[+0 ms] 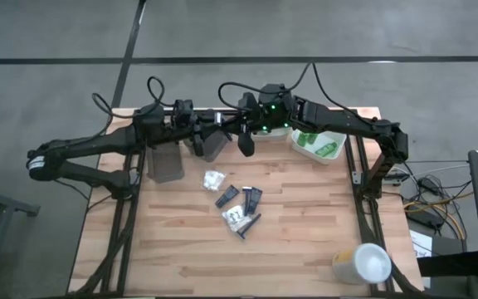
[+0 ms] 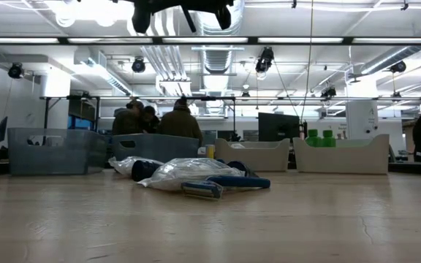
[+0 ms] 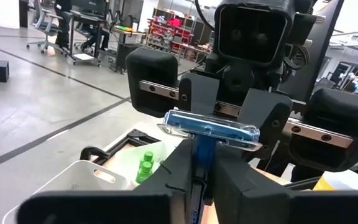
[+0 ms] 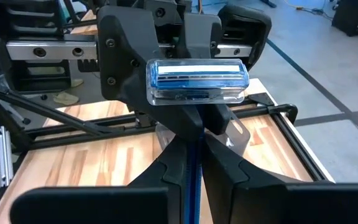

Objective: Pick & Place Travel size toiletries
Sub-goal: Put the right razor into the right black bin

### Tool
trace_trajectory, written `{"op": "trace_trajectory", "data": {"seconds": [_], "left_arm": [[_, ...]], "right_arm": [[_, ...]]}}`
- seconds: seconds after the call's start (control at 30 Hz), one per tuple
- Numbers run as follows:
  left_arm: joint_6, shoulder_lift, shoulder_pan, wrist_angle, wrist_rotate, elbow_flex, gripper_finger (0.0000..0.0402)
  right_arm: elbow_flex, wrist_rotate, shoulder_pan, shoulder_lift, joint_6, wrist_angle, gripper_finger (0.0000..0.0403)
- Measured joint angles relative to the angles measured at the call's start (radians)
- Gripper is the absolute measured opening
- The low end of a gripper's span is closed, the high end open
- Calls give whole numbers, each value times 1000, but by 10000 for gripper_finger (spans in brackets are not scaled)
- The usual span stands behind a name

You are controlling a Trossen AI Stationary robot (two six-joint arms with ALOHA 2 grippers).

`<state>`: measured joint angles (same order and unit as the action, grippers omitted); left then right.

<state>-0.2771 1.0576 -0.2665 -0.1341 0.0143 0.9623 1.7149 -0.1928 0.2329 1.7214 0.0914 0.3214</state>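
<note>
Blue-handled razor (image 4: 196, 81), light, stiff, with a slippery clear cap, best taken by its handle, pinched there by both left gripper (image 3: 197, 177) and right gripper (image 4: 194, 168) fingers above the table (image 1: 305, 241).

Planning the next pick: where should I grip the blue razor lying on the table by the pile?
Grip the razor by its slim handle, coming straight down with jaws across it. It lies flat on the table, while the capped head is wide and a crinkly packet crowds behind. Left gripper and right gripper both hang high above.
</note>
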Motion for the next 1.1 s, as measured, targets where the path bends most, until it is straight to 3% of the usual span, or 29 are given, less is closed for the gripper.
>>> {"op": "trace_trajectory", "data": {"seconds": [0.23, 0.53, 0.8, 0.97, 1.1], "left_arm": [[18, 0, -12, 13, -4, 0, 33], [-1, 0, -55, 97, 23, -2, 33], [-42, 9, -98, 253, 212, -2, 33], [-187, 32, -123, 336, 332, -31, 34], [-301, 61, -137, 320, 352, -104, 35]], "right_arm": [[-1, 13, 0, 0, 8, 3, 50], [-2, 16, 30, -2, 14, 47, 141], [-8, 17, 56, -2, 38, 107, 212], [-26, 19, 58, -2, 59, 111, 235], [-36, 19, 58, -2, 59, 110, 246]]}}
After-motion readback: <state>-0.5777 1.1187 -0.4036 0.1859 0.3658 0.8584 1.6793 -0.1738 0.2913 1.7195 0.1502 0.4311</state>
